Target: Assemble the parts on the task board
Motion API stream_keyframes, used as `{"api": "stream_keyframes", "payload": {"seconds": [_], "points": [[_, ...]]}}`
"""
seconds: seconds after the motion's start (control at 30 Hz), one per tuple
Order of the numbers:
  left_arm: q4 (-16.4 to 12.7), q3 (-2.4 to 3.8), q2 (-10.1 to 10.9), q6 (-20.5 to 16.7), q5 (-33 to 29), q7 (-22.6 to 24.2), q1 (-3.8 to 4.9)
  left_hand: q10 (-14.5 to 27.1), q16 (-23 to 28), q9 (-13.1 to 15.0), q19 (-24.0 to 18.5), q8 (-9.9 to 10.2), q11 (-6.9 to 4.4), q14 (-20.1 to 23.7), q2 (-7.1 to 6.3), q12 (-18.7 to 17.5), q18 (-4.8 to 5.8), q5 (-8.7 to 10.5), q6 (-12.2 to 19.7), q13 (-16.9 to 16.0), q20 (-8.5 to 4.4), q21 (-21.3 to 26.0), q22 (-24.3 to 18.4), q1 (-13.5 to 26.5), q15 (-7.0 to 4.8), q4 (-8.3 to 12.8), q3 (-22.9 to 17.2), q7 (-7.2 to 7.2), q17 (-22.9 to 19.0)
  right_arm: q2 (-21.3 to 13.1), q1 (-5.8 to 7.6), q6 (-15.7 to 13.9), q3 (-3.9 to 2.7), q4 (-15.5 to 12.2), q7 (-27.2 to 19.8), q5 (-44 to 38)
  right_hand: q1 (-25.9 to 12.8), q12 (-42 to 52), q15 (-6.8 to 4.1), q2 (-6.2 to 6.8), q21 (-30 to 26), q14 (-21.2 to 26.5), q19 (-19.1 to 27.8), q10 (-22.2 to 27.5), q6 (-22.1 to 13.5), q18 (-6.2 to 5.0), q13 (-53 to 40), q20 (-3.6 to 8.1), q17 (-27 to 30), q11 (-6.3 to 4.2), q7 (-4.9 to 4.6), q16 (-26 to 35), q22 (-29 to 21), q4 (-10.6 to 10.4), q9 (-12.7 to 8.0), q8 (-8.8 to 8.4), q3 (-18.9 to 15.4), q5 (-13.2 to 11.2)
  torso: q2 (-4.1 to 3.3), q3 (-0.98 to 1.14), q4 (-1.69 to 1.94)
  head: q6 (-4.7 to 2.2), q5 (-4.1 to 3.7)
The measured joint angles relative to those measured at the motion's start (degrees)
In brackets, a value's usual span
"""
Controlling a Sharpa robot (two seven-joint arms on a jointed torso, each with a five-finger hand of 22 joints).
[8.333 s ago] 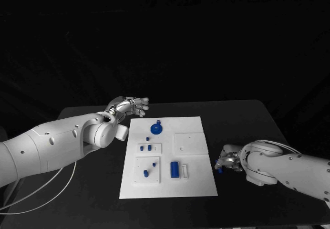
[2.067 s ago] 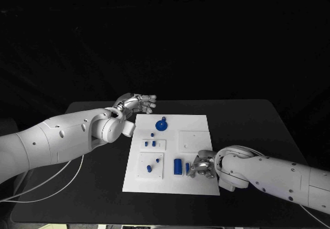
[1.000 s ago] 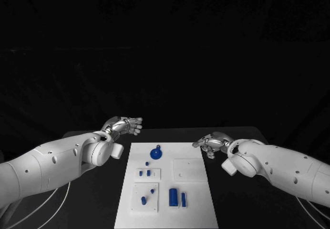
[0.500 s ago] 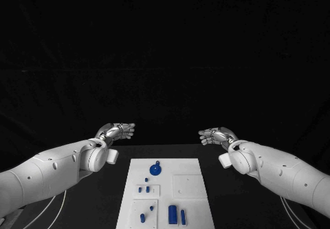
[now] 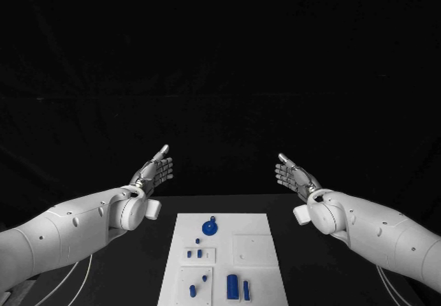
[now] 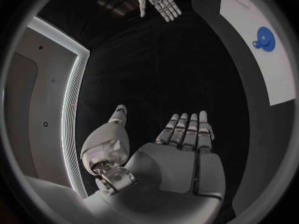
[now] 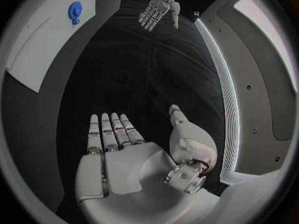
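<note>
Both hands are raised off the table and hold nothing. In the head view the left hand (image 5: 154, 172) sits left of centre and the right hand (image 5: 295, 173) right of centre, each flat with its fingers extended and spread, well above and beyond the far edge of the task board (image 5: 253, 224). The wrist views agree: the left hand's palm is bare with straight fingers (image 6: 187, 132), and the right hand's fingers (image 7: 109, 129) are likewise stretched out with nothing between them. The task board lies in the lower middle of the head view on the black table (image 5: 303, 255). A round blue part (image 5: 209, 225) sits near its far edge, small blue pegs (image 5: 194, 253) stand below it at the left, and two blue bars (image 5: 237, 288) lie side by side near the bottom edge of the frame, with another small blue piece (image 5: 193, 291) to their left. No step is in hand right now, judging by the posture; this looks like a neutral pose between moves or at the close of the work. Whether every part is seated cannot be told. If any remains loose, the next move would call for lowering a hand toward the board and closing on that piece.
</note>
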State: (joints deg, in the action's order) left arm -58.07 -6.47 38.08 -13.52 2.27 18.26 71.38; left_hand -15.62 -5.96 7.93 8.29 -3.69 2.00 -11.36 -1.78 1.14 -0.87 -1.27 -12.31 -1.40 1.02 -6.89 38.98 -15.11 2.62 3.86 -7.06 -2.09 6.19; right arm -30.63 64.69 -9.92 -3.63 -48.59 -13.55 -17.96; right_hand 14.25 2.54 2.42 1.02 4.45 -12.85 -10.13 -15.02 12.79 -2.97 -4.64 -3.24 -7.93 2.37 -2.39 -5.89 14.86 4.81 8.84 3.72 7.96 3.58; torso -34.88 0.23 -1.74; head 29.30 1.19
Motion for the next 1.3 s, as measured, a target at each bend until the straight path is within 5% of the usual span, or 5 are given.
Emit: {"api": "stream_keyframes", "payload": {"seconds": [0.23,0.43,0.67,0.9,1.3], "points": [[-9.4,2.05,2.0,-4.9,-0.2,1.2,-3.39,10.8,4.1,-5.5,-5.7,2.5,-1.39,7.8,1.26,-0.5,-0.01,0.78,8.5,0.9,-0.68,4.8,-26.7,10.4,-1.83,-2.7,4.8,1.43,-4.3,-3.2,-0.97,-4.3,0.85,-9.4,-1.4,2.1,-9.8,-1.6,-1.66,-0.70,-3.0,8.8,7.0,10.3,-8.8,1.30,3.2,2.22,5.4,-1.65,1.63,4.0,-10.2,-3.3,-6.1,-2.53,-5.4,-2.5,1.94,-0.13,0.92,3.18,-0.73],[-20.9,4.35,4.3,-13.2,-0.7,3.9,-7.51,13.8,5.2,-7.0,-7.1,3.1,-1.88,9.8,1.63,-0.8,-0.01,0.79,10.8,1.2,-1.03,6.0,-34.5,13.2,-2.31,-3.5,6.0,1.89,-5.5,-7.3,-2.24,-11.6,1.90,-21.2,-4.6,5.8,-13.9,-2.3,-2.37,-0.96,-4.2,12.5,9.8,14.6,-12.5,2.19,4.5,3.20,7.7,-2.35,2.33,5.6,-14.5,-4.7,-8.6,-3.48,-7.6,-3.4,3.23,-0.20,1.52,4.82,-1.13],[-29.4,6.00,6.1,-22.4,-1.4,7.1,-10.46,15.3,5.8,-7.8,-8.1,3.3,-2.00,11.2,1.80,-0.8,-0.03,1.01,12.0,1.3,-1.03,6.7,-38.8,14.7,-2.61,-3.9,6.9,2.11,-6.1,-11.5,-3.69,-21.4,3.04,-33.6,-9.0,11.0,-13.9,-2.3,-2.40,-1.02,-4.2,12.6,9.8,14.8,-12.5,2.18,4.6,3.25,7.8,-2.37,2.39,5.7,-14.8,-4.8,-8.8,-3.52,-7.7,-3.4,3.61,-0.22,1.71,5.07,-1.18],[-31.7,6.38,6.6,-27.4,-1.9,9.1,-11.24,15.3,5.8,-7.9,-8.1,3.3,-2.00,11.2,1.80,-0.8,-0.02,1.00,12.0,1.3,-1.03,6.7,-38.9,14.7,-2.61,-3.9,6.9,2.11,-6.1,-13.7,-4.40,-28.9,3.57,-40.2,-12.4,14.9,-13.9,-2.3,-2.40,-1.01,-4.2,12.6,9.8,14.8,-12.5,2.18,4.6,3.25,7.9,-2.37,2.39,5.7,-14.8,-4.8,-8.8,-3.51,-7.7,-3.4,3.69,-0.23,1.73,5.08,-1.18],[-31.7,6.41,6.6,-29.6,-2.2,10.2,-11.24,15.3,5.8,-7.9,-8.1,3.3,-1.99,11.2,1.80,-0.8,-0.02,1.00,12.0,1.3,-1.03,6.7,-38.9,14.7,-2.61,-3.9,6.9,2.11,-6.1,-14.0,-4.50,-33.2,3.64,-41.2,-14.7,17.5,-13.9,-2.3,-2.39,-1.01,-4.2,12.6,9.8,14.8,-12.5,2.18,4.6,3.25,7.9,-2.37,2.39,5.7,-14.8,-4.8,-8.8,-3.51,-7.7,-3.4,3.70,-0.23,1.74,5.08,-1.19]]}}
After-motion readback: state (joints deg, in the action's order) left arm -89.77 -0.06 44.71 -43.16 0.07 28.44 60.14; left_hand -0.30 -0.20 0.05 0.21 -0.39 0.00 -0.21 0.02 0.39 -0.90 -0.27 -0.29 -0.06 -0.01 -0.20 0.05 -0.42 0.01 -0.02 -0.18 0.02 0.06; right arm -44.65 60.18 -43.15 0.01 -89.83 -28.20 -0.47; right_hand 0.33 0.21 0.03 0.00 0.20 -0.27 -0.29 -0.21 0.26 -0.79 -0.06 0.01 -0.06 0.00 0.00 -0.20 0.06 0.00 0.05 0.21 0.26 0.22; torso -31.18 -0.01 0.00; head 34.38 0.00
